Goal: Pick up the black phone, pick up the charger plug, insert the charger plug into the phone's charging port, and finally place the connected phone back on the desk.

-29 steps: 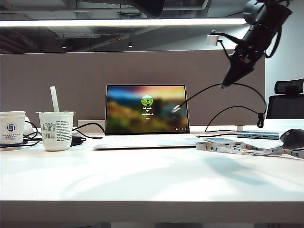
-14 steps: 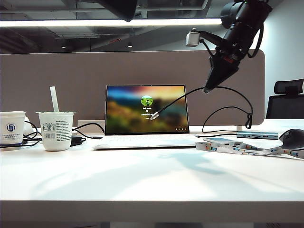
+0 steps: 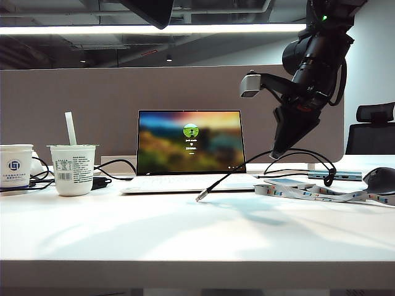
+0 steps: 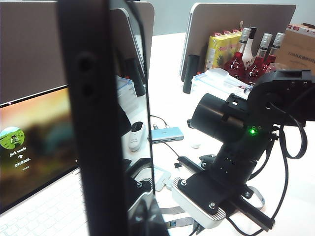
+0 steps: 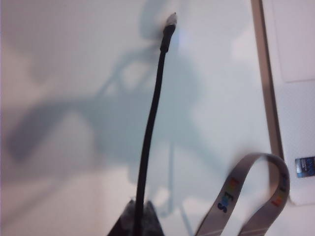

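Observation:
My left gripper (image 4: 142, 216) is shut on the black phone (image 4: 93, 123), which stands upright and hides a tall strip of the left wrist view. In the exterior view only a black tip of that hand (image 3: 151, 9) shows, at the top edge above the laptop. The charging port is hidden. My right gripper (image 3: 276, 153) (image 5: 138, 219) points down to the right of the laptop, shut on the thin black cable (image 5: 150, 123). The silver charger plug (image 3: 200, 197) (image 5: 171, 19) hangs at the cable's end, low over the desk (image 3: 185, 234) before the laptop. Whether it touches the desk I cannot tell.
An open laptop (image 3: 190, 145) stands mid-desk before the partition panel (image 3: 74, 92). Two paper cups (image 3: 73, 169) sit at the left. A lanyard (image 3: 321, 194), a grey-blue hub (image 3: 335, 176) and a dark rounded object (image 3: 379, 179) lie at the right. Bottles (image 4: 256, 54) stand beyond.
The right arm has come down and moved left with the cable. The plug has swung from in front of the laptop screen down to desk level. The left hand's black tip has shifted left.

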